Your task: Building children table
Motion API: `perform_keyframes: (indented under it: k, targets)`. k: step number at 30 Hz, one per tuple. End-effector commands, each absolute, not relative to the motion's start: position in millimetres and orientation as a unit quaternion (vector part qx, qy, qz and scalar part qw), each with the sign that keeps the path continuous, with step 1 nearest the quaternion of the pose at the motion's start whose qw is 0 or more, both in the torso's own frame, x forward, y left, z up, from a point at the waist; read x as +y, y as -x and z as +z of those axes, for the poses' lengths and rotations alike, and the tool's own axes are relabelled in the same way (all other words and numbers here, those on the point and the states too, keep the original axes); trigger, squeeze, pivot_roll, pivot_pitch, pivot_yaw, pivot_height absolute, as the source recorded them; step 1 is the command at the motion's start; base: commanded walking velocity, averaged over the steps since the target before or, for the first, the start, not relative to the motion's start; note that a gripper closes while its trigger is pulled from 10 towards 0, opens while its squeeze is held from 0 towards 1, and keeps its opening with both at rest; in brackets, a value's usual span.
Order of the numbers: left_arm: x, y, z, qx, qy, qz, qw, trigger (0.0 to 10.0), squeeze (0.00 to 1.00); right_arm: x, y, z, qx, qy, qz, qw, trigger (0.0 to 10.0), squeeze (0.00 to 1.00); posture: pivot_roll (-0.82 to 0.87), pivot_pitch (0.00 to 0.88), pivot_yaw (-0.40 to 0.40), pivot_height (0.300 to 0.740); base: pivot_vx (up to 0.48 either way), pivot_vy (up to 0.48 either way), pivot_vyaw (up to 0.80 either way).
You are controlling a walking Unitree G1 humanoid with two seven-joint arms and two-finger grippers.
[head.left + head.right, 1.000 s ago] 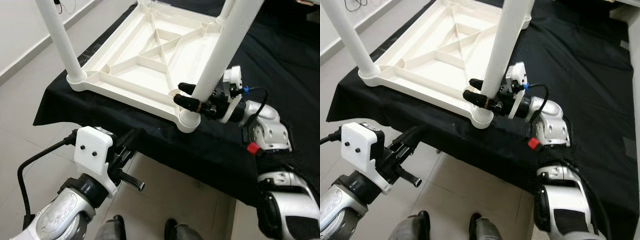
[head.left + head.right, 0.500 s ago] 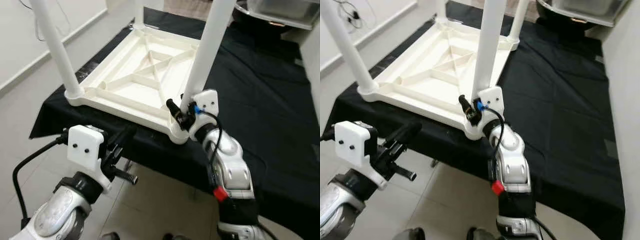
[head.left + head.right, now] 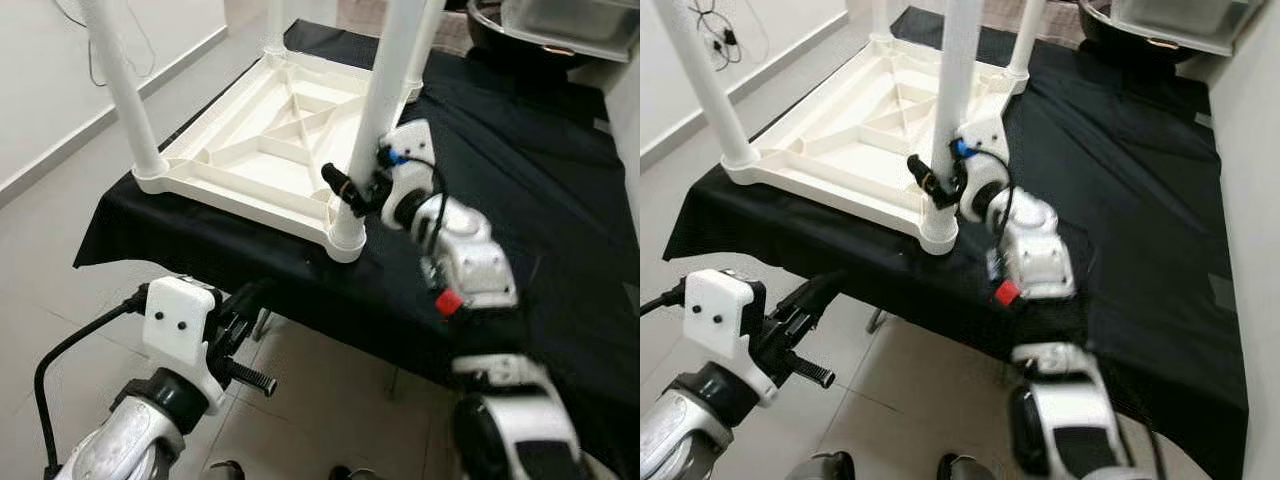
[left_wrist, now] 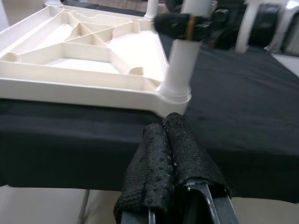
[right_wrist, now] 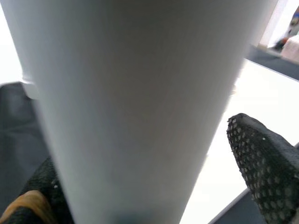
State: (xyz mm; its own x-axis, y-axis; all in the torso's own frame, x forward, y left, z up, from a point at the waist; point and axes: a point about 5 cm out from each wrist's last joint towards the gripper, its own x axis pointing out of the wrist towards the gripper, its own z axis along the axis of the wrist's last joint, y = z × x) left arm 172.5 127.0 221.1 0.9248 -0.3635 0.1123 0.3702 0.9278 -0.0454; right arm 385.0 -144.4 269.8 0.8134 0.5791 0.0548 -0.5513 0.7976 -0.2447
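The white plastic children's tabletop (image 3: 270,160) lies upside down, ribbed underside up, on the black cloth-covered work surface (image 3: 520,170), close to that surface's near edge. Four white tubular legs stand in its corner sockets. The right gripper (image 3: 352,192) is open around the near-right white leg (image 3: 385,100) just above its corner socket (image 3: 347,236); the right wrist view shows the tube between the two black dotted fingers (image 5: 264,163). The left gripper (image 4: 170,161) is held in front of the near edge of the work surface, its fingers pressed together and holding nothing.

Assessment: the step in hand appears to be seating or checking this leg in its socket. Risks noted:
- The tabletop sits near the surface's edge; a sideways push on the leg could slide it off, as nothing else braces it.
- The open gripper is low on a smooth tube; the fingers may slip rather than drive it home.
- Whether the leg is fully seated cannot be determined.
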Motion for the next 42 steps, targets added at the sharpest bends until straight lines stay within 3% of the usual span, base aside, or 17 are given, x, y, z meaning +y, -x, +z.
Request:
perform_keyframes:
  k: [1, 2, 5, 10, 16, 17, 18, 19, 26, 33, 34, 35, 36, 37, 38, 39, 42]
  targets:
    - [128, -169, 221, -0.049, 0.027, -0.183, 0.981, 10.0, 0.0, -151, -385, 275, -0.072, 0.113, 0.338, 0.931, 10.0, 1.0, 0.19, 0.256, -0.089, 0.74, 0.0, 0.0, 0.0]
    - [128, -168, 222, -0.051, 0.027, -0.182, 0.982, 10.0, 0.0, -155, -383, 279, -0.065, 0.101, 0.387, 0.914, 10.0, 0.0, 0.19, 0.262, -0.091, 0.74, 0.0, 0.0, 0.0]
    - [128, -168, 223, -0.053, 0.027, -0.181, 0.982, 10.0, 0.0, -158, -382, 281, -0.061, 0.091, 0.418, 0.902, 10.0, 0.0, 0.19, 0.262, -0.091, 0.74, 0.0, 0.0, 0.0]
    - [128, -164, 223, -0.058, 0.029, -0.178, 0.982, 10.0, 0.0, -152, -373, 275, -0.014, 0.033, 0.601, 0.798, 10.0, 0.0, 0.21, 0.302, -0.102, 0.74, 0.0, 0.0, 0.0]
    - [129, -162, 223, -0.059, 0.031, -0.175, 0.982, 10.0, 0.0, -145, -378, 275, -0.023, 0.019, 0.63, 0.776, 10.0, 0.0, 0.23, 0.327, -0.106, 0.74, 0.0, 0.0, 0.0]
    - [129, -162, 222, -0.058, 0.032, -0.174, 0.982, 10.0, 0.0, -143, -380, 277, -0.033, 0.02, 0.627, 0.778, 8.4, 0.0, 0.23, 0.33, -0.105, 0.74, 0.0, 0.0, 0.0]
    - [129, -161, 222, -0.057, 0.032, -0.173, 0.983, 10.0, 0.0, -141, -382, 280, -0.046, 0.015, 0.622, 0.781, 5.1, 0.0, 0.23, 0.332, -0.106, 0.74, 0.0, 0.0, 0.0]
    - [129, -161, 221, -0.055, 0.031, -0.173, 0.983, 10.0, 0.0, -140, -383, 282, -0.057, 0.008, 0.62, 0.783, 0.0, 0.0, 0.23, 0.336, -0.109, 0.74, 0.0, 0.0, 0.0]
    - [127, -161, 220, -0.054, 0.022, -0.178, 0.982, 10.0, 0.0, -152, -381, 282, -0.073, 0.002, 0.62, 0.781, 0.0, 0.0, 0.23, 0.338, -0.107, 0.74, 0.0, 0.0, 0.0]
    - [126, -163, 222, -0.059, 0.022, -0.18, 0.982, 10.0, 0.0, -180, -381, 272, -0.07, 0.015, 0.565, 0.822, 0.0, 0.0, 0.19, 0.316, -0.108, 0.74, 0.0, 0.0, 0.0]
    - [127, -163, 223, -0.06, 0.021, -0.181, 0.982, 10.0, 0.0, -181, -386, 263, -0.065, 0.025, 0.501, 0.863, 0.0, 0.0, 0.16, 0.303, -0.118, 0.74, 0.0, 0.0, 0.0]
    - [127, -163, 223, -0.06, 0.021, -0.181, 0.982, 10.0, 0.0, -181, -386, 263, -0.065, 0.025, 0.501, 0.863, 0.0, 0.0, 0.16, 0.303, -0.118, 0.74, 0.0, 0.0, 0.0]
    - [128, -164, 223, -0.06, 0.021, -0.181, 0.982, 10.0, 0.0, -190, -400, 247, -0.071, 0.011, 0.239, 0.968, 0.0, 0.0, 0.12, 0.288, -0.107, 0.74, 0.0, 0.0, 0.0]
    - [126, -167, 224, -0.063, 0.018, -0.186, 0.98, 10.0, 0.0, -175, -375, 202, -0.022, 0.039, 0.169, 0.985, 0.0, 0.0, 0.13, 0.28, -0.11, 0.74, 0.0, 0.0, 0.0]
    - [126, -167, 224, -0.063, 0.018, -0.186, 0.98, 10.0, 0.0, -175, -375, 202, -0.022, 0.039, 0.169, 0.985, 0.0, 0.0, 0.13, 0.28, -0.11, 0.74, 0.0, 0.0, 0.0]
    - [125, -169, 226, -0.066, 0.013, -0.191, 0.979, 10.0, 0.0, -170, -343, 182, -0.011, 0.072, 0.106, 0.992, 0.0, 0.0, 0.13, 0.28, -0.11, 0.74, 0.0, 0.0, 0.0]
    - [127, -177, 226, -0.07, -0.007, -0.194, 0.978, 10.0, 0.0, -156, -307, 161, 0.033, 0.065, 0.09, 0.993, 0.0, 0.0, 0.1, 0.246, -0.067, 0.74, 0.0, 0.0, 0.0]
